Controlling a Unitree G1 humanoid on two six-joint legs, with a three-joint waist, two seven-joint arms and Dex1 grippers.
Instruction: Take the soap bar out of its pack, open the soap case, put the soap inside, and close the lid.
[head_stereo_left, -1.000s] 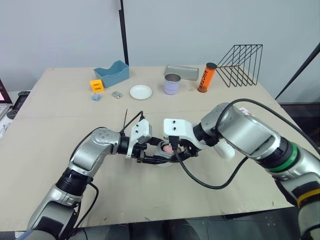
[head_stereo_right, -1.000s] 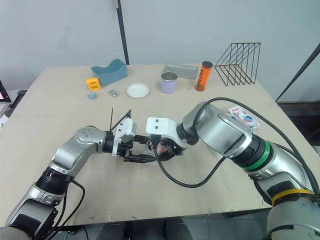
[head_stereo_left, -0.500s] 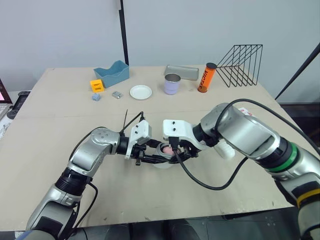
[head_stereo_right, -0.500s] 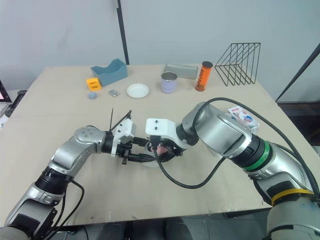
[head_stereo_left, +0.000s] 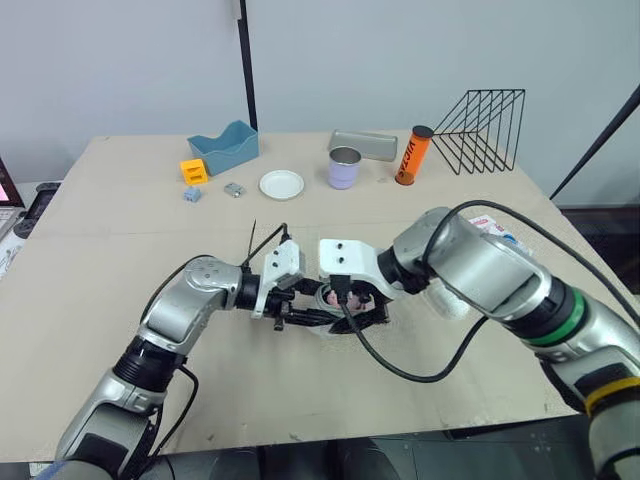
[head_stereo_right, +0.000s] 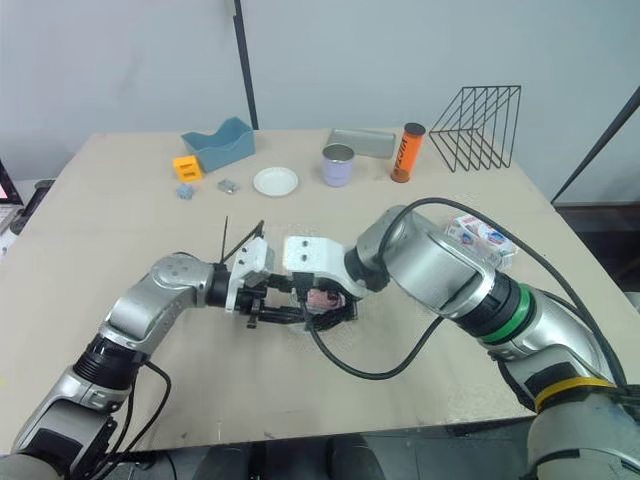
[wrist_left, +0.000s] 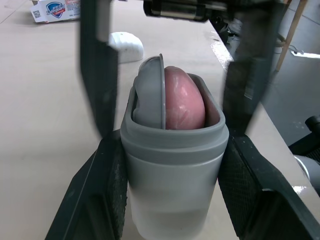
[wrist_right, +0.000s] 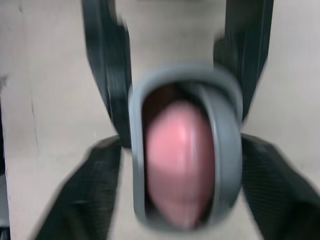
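Left wrist view shows the left gripper (wrist_left: 173, 147) pinching the soap case (wrist_left: 172, 170) by its sides, steadying it above the table (head_stereo_left: 120, 230). The soap (wrist_left: 184, 100) sits inside, with a grey inner piece tilted beside it. The right gripper (wrist_right: 180, 142) has its fingers spread astride the case, we judge for letting go of it

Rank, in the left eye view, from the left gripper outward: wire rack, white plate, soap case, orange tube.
1. soap case, in the left gripper.
2. white plate, beyond, centre.
3. orange tube, back right.
4. wire rack, rightmost back corner.
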